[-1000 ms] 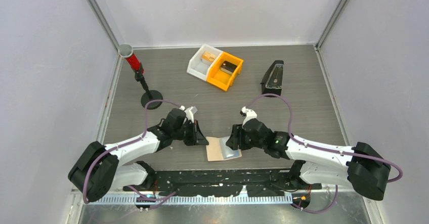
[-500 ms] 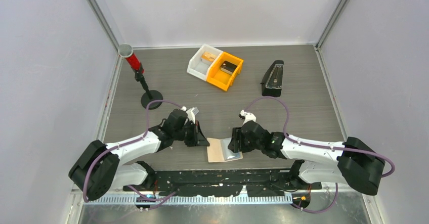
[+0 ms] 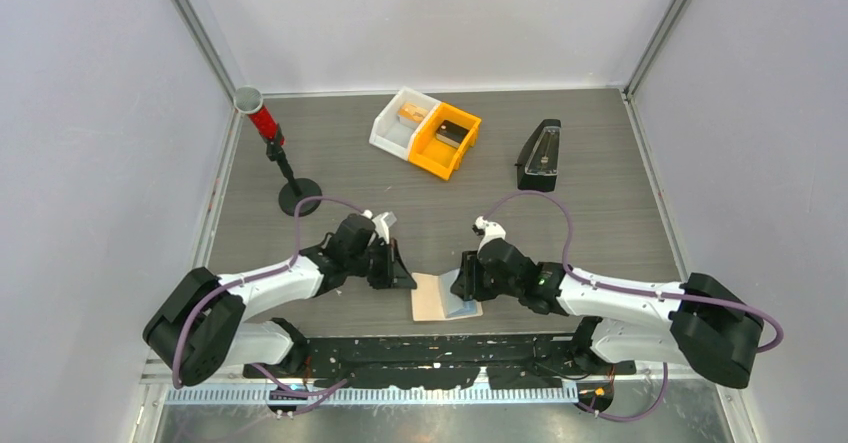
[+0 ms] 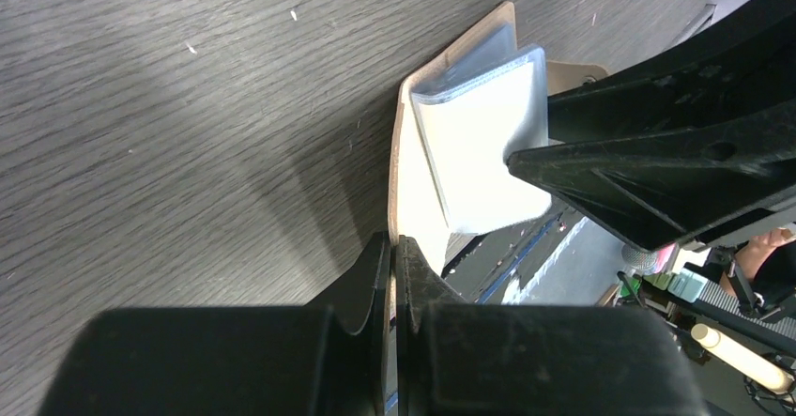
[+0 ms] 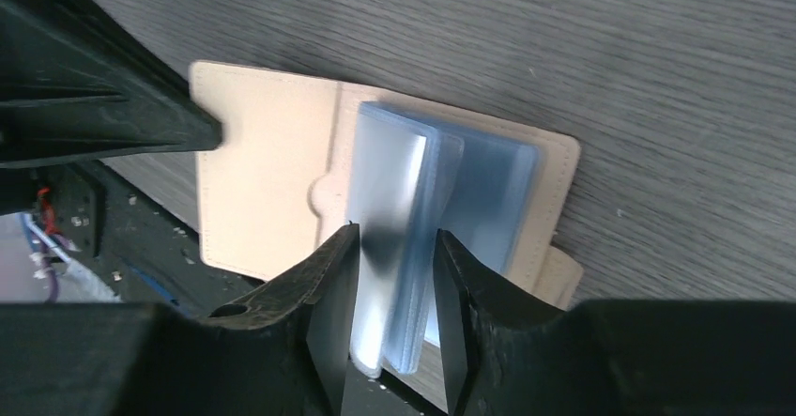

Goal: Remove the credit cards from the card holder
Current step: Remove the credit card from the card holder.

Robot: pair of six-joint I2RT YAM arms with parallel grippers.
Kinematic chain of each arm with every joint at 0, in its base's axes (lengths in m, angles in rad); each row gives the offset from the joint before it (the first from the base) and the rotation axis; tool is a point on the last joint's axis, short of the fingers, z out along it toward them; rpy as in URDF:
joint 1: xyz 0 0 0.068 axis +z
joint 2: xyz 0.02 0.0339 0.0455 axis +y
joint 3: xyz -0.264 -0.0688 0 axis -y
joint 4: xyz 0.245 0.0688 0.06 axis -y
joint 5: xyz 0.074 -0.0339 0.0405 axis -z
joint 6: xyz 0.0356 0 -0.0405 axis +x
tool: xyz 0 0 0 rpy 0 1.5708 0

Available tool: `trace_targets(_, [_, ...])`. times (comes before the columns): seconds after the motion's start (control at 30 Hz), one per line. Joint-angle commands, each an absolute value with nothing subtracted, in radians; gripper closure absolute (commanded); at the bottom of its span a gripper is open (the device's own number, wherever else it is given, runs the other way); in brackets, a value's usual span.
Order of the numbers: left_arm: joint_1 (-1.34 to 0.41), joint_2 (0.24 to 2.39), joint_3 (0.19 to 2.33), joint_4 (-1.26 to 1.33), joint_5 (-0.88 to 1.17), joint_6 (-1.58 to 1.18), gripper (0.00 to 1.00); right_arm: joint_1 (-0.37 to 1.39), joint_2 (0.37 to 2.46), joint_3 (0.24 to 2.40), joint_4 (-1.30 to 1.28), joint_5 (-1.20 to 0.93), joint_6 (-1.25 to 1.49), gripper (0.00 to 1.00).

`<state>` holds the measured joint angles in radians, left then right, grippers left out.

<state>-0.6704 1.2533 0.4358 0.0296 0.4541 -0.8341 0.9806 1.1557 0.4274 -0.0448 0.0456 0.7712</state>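
Between the fingers of the right hand (image 5: 394, 247) sat thin, likely slippery light-blue plastic card sleeves (image 5: 399, 181), the fingers part open around them, while the left hand (image 4: 392, 242) clamped the flat tan card holder (image 5: 263, 191).

The top external camera looks steeply down from high on the near side, taking in the whole surface (image 3: 340, 153). The left wrist camera looks rightward, very close, past the left end effector (image 4: 392, 247). The right wrist camera looks leftward past the right end effector (image 5: 394, 247). All three share the card holder (image 3: 430, 298) at the near edge.
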Motion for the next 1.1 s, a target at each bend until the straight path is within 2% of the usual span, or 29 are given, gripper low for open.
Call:
trace_targets(0.0, [-0.681,1.261,0.483,0.068,0.466,-0.836,1.0,0.988,1.087,0.427,0.039,0.022,0.783,0.59])
trace_targets(0.17, [-0.689,1.269,0.489,0.06,0.463,-0.842,1.0,0.991,1.059,0.424,0.109,-0.074,0.782,0.6])
trace_targets(0.4, [-0.692,1.238,0.479,0.045,0.435,-0.853,1.0,0.994,1.11,0.418,0.139,-0.088,0.795,0.59])
trace_targets(0.63, [-0.692,1.225,0.478,0.032,0.43,-0.856,0.94,1.001,1.193,0.416,0.235,-0.135,0.825,0.63])
trace_targets(0.73, [-0.692,1.207,0.493,0.004,0.41,-0.842,0.88,1.002,1.199,0.421,0.235,-0.135,0.823,0.64])
trace_targets(0.9, [-0.693,1.173,0.508,-0.056,0.388,-0.83,0.72,1.002,1.181,0.411,0.229,-0.119,0.818,0.64])
trace_targets(1.07, [-0.693,1.165,0.501,-0.044,0.395,-0.842,0.66,1.002,1.196,0.404,0.247,-0.132,0.827,0.64])
